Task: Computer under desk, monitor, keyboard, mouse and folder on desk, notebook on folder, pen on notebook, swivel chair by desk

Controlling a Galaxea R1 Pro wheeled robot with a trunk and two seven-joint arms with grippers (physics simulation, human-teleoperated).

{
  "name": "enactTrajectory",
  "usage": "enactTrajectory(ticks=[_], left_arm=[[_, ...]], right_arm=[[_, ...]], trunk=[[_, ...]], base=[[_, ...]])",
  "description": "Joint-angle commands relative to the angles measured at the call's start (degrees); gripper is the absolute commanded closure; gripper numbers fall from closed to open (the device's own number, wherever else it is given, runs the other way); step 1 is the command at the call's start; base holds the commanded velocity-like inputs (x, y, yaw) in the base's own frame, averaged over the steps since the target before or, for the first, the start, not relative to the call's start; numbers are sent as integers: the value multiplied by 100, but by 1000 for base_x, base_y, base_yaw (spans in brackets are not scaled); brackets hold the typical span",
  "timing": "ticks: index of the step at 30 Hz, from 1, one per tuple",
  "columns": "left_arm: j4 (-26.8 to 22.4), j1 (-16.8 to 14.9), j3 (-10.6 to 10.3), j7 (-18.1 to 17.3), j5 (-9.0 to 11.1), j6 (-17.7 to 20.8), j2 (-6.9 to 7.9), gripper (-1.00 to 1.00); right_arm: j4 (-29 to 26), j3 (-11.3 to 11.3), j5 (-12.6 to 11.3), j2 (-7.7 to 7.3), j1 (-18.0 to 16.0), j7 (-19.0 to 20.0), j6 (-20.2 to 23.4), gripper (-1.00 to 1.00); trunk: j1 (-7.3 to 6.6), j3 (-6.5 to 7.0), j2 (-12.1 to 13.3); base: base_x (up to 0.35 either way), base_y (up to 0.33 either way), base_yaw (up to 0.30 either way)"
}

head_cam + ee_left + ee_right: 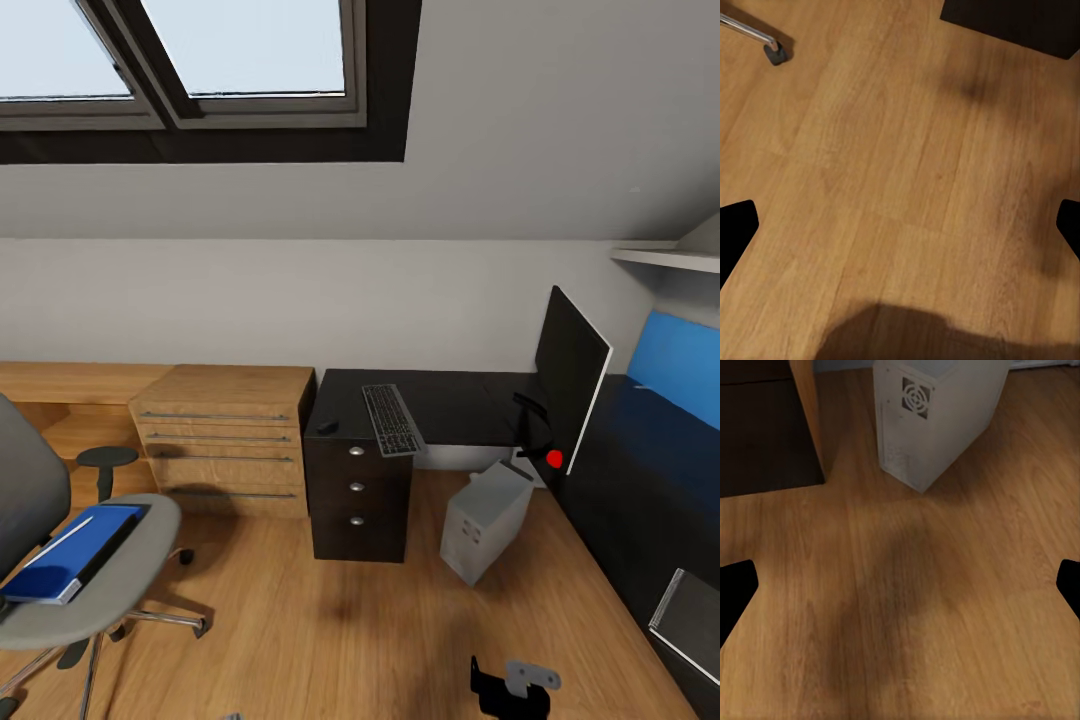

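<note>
Facing the desk (450, 400) with both arms hanging low and nothing in hand.

From the head, the keyboard (391, 419) is jutting over the desk's front edge, where a brush could tip it; the folder (72, 550) is lying on the swivel chair (90, 590), far from the desk, the computer (487, 520) beside the desk. The right gripper (512, 688) is partly cut off. Each wrist is showing fingertips spread wide over floor (900, 187).

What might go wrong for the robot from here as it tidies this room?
The keyboard overhangs the desk edge; a nudge might tip it off. The blue folder lies near the chair seat's edge and could slide off. The computer stands tilted on the floor, in the way of driving closer.
</note>
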Motion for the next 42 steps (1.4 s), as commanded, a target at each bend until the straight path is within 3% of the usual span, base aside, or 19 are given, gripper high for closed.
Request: enactTrajectory(ticks=[1, 5, 8, 9, 12, 13, 15, 16, 17, 20, 22, 28, 32, 35, 42], left_arm=[[-14, 1, -30, 50, 51, 7, 8, -100], [-14, 2, -30, 52, 51, 7, 8, -100], [-14, 4, -32, 53, 51, 7, 7, -100], [-14, 0, -32, 53, 51, 7, 7, -100], [-14, 2, -34, 53, 51, 7, 7, -100], [-14, 2, -32, 53, 48, 7, 7, -100], [-14, 3, -31, 53, 46, 7, 7, -100], [-14, 4, -31, 53, 45, 7, 7, -100], [-14, 3, -30, 53, 43, 5, 7, -100], [-10, 4, -34, 50, 43, 3, 7, -100], [-7, 5, -33, 52, 42, 4, 9, -100], [-5, 3, -30, 51, 42, 6, 12, -100], [-5, 3, -30, 52, 43, 7, 12, -100], [-5, 2, -30, 53, 43, 9, 15, -100], [-5, 4, -30, 53, 42, 7, 11, -100]], right_arm=[[-1, 9, -34, 3, -6, 3, -32, -100], [-179, 22, -33, 1, -6, -1, -78, -100], [-726, 9, -36, -6, -6, -16, -63, -100], [-1443, -29, -48, -19, -6, -107, 89, -100], [-2416, -60, -57, -39, -2, -369, 634, -100], [-3180, -79, -64, -67, 16, -626, 1273, -100], [-3961, -92, -69, -128, 61, -903, 2062, -100], [-4687, -105, -75, -225, 122, -1151, 2908, -100], [-5589, -118, -80, -389, 191, -1407, 4056, -100], [-6452, -132, -83, -522, 249, -1572, 5041, -100], [-6909, -202, -83, -611, 417, -1621, 5444, -100], [-7162, -327, -64, -734, 859, -1640, 5281, -100], [-7202, -343, -72, -767, 913, -1656, 5126, -100], [-7199, -350, -76, -772, 941, -1662, 4707, -100], [-7186, -351, -76, -777, 943, -1662, 4638, -100]], trunk=[[1, -5, -4], [1, -5, -4], [1, -5, -4], [1, -5, -4], [1, -5, -4], [1, -5, -4], [1, -5, -4], [1, -5, -4], [1, -5, -4], [1, -5, -4], [1, -5, -4], [1, -5, -4], [1, -5, -4], [1, -5, -4], [1, -5, -4]], base=[[0, 0, 0], [0, 0, 0], [0, 0, 0], [0, 0, 0], [0, 0, 0], [0, 0, 0], [0, 0, 0], [0, 0, 0], [0, 0, 0], [0, -32, 0], [0, -168, 0], [0, -275, 0], [-1, -306, 0], [-14, -256, 0], [-2, -46, 0]])
